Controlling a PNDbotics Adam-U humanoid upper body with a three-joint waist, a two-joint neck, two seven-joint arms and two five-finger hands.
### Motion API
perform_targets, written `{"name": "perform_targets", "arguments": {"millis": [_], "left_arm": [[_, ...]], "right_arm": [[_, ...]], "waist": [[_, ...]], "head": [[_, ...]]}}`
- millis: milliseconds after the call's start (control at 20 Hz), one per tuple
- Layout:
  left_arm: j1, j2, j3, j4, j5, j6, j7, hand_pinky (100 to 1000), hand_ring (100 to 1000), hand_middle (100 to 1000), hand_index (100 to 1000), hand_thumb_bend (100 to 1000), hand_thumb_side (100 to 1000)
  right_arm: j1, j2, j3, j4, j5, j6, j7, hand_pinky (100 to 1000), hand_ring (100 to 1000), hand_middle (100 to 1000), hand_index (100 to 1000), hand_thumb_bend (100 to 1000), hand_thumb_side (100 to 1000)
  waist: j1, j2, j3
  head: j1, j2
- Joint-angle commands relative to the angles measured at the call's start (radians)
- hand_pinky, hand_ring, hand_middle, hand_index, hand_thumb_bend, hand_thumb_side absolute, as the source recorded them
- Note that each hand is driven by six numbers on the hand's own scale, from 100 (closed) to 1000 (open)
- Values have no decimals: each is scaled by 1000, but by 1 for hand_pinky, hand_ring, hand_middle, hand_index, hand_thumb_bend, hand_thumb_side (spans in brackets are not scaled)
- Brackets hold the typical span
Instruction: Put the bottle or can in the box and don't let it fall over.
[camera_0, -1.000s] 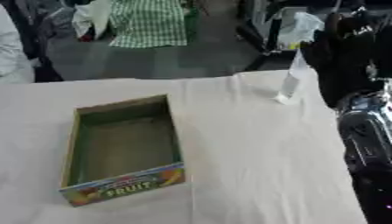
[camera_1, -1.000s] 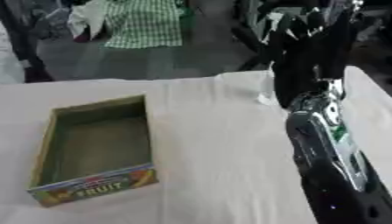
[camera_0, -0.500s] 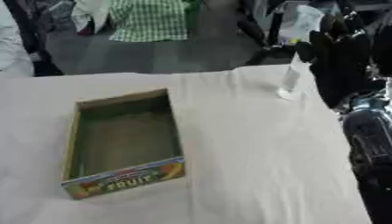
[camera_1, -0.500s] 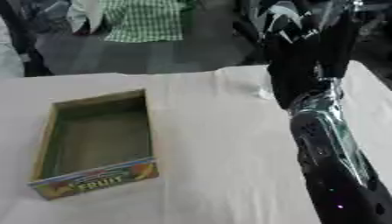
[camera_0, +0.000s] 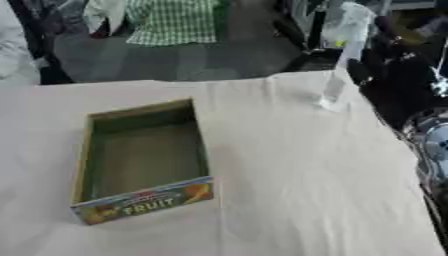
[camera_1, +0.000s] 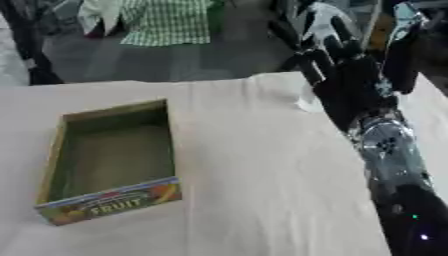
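A green open-topped cardboard box (camera_0: 140, 199) with "FRUIT" printed on its front wall lies on the left half of the cream tablecloth, with nothing inside it. A slim pale bottle (camera_0: 335, 90) stands upright near the table's far right corner. My right hand (camera_1: 346, 75), black, is right beside the bottle on its right side, fingers straight and pointing up, open. In the right eye view the hand hides most of the bottle. Whether the hand touches the bottle I cannot tell. My left hand shows in no view.
My right forearm (camera_1: 385, 145), silver and black, runs along the table's right edge. Beyond the table's far edge are a dark floor, a checked shirt (camera_0: 171, 20) and other clutter. Bare cloth (camera_0: 280, 165) lies between box and bottle.
The whole picture has shifted a little, so the camera moved. My right hand stays beside the upright bottle; the box has not moved on the cloth.
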Motion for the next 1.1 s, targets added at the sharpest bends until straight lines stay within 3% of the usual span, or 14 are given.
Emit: {"name": "perform_targets", "arguments": {"millis": [50,1100], "left_arm": [[-15,22,2,-19,0,2,-1,820,833,785,824,863,618],[-15,13,-1,-19,1,3,-12,819,851,788,823,848,620]], "right_arm": [[-6,-17,-11,10,-36,14,-6,124,123,290,1000,229,881],[-38,37,-16,117,-49,30,5,102,115,278,1000,245,885]], "waist": [[2,-9,0],[8,2,7]], "head": [[0,-20],[-8,-39]]}}
